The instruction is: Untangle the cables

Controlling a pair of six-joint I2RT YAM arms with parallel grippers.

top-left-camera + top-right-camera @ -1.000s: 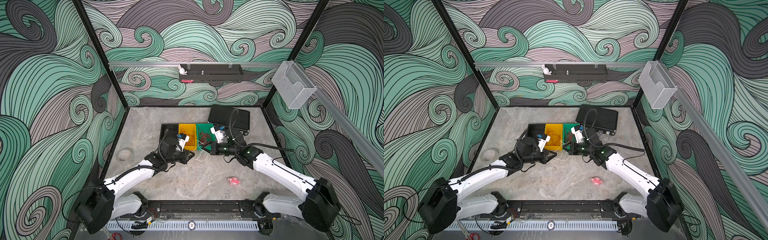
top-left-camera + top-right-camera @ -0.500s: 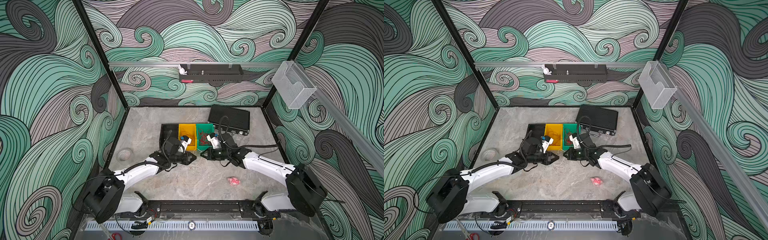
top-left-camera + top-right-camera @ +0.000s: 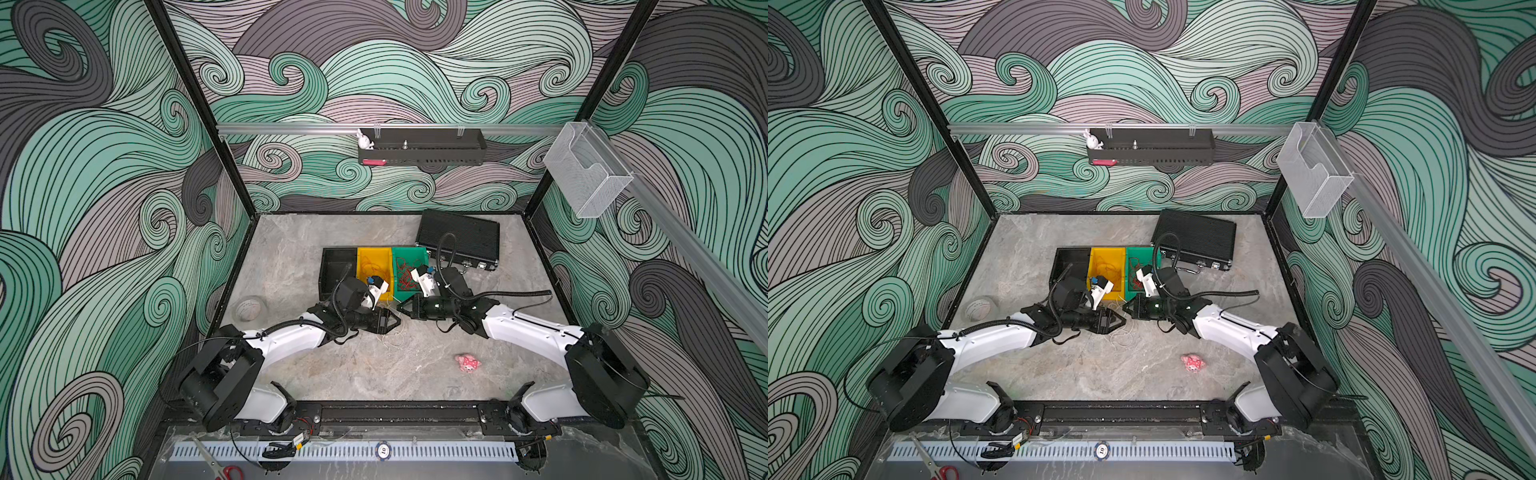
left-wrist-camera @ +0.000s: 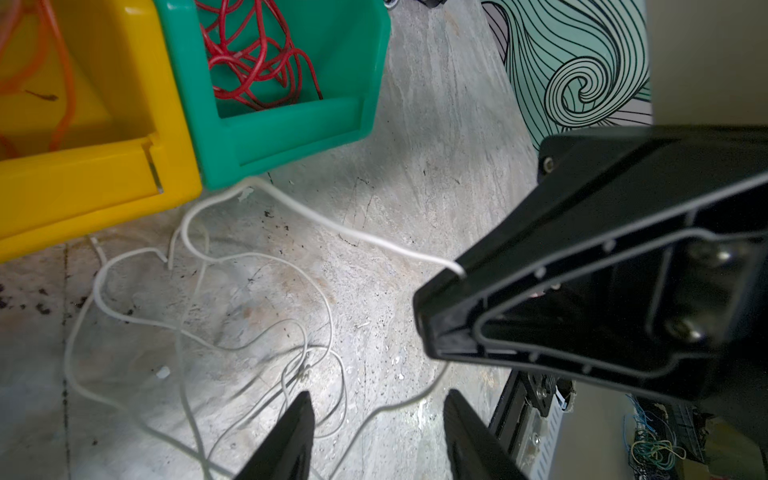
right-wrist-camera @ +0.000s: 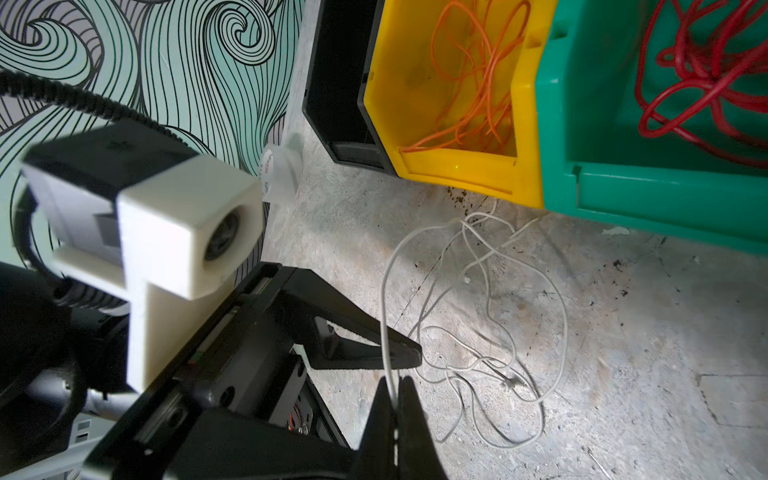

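The white cable lies in loose tangled loops on the floor in front of the bins, seen in both top views. My right gripper is shut on one strand of it, which rises in a slack curve from the floor. My left gripper is open, and a slack white strand passes between its fingers without being pinched. The two grippers meet tip to tip just above the tangle. The red cable sits in the green bin. The orange cable sits in the yellow bin.
An empty black bin stands left of the yellow one, and a black case lies behind the bins. A pink plush toy is on the floor at front right. A tape roll sits by the left wall.
My left gripper has opened and let go of the white cable. Both grippers have come closer together and a little toward the front, lower over the tangle.
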